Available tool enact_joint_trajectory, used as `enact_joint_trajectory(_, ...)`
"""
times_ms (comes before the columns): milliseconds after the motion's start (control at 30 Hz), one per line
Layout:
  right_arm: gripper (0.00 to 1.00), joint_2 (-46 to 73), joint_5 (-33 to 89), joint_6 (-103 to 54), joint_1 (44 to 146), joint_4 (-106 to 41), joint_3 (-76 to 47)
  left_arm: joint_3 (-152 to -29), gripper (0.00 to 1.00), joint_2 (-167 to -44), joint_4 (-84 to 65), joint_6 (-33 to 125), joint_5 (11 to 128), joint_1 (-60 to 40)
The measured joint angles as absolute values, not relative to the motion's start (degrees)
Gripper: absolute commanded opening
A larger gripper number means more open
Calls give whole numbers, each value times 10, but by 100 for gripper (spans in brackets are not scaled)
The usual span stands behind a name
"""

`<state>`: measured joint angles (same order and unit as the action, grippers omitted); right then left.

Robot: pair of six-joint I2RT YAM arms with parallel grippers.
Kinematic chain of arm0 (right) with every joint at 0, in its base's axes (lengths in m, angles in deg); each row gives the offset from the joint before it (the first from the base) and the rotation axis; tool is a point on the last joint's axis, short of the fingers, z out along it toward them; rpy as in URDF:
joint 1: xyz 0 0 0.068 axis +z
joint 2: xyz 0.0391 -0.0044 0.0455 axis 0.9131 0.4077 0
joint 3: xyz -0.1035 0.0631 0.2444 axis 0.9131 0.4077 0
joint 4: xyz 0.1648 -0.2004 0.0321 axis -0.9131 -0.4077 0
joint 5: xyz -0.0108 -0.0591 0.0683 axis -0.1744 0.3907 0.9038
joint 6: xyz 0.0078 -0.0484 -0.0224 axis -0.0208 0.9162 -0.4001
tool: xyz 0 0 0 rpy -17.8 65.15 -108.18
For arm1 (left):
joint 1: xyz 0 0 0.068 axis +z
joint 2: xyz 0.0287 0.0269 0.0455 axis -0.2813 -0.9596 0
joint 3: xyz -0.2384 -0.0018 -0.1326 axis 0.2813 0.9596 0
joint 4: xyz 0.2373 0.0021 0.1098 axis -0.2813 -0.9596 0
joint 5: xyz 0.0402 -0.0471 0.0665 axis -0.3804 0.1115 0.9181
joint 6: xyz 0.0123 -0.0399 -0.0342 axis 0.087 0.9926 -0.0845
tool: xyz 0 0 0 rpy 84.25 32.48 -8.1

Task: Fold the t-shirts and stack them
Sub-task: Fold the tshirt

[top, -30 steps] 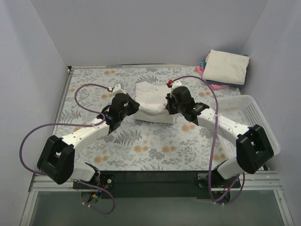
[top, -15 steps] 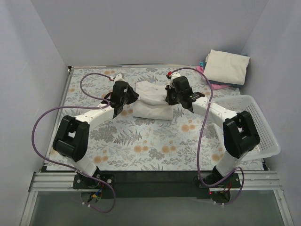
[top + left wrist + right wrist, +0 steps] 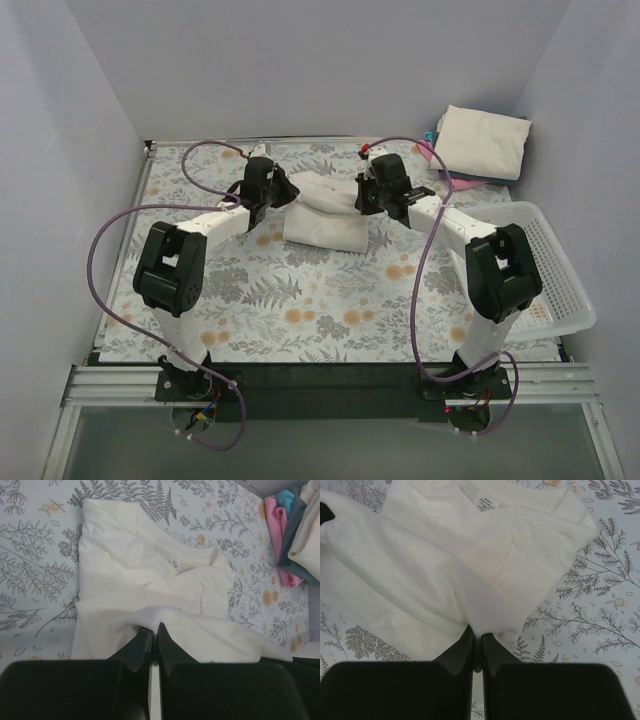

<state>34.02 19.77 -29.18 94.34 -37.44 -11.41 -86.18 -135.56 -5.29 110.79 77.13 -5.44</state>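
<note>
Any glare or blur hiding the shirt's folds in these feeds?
Top external: even light, no glare, white t-shirt sharp but low-contrast. Left wrist: left pincer a dark, soft-edged silhouette; folds readable. Right wrist: cloth fills part of the view, creases faint beyond the right pincer.

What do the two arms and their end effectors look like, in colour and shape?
Both arms have white links and bulky black joint housings: left arm, right arm. A purple cable loops along each. The left end effector and right end effector each have two black tapered fingers.
</note>
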Motion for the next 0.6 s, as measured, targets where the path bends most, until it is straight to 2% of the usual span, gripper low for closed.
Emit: enact_joint_trajectory(600,1,460,241,-289,892,-373,-208,-1054,0,-1547,-75,1082,720,-33)
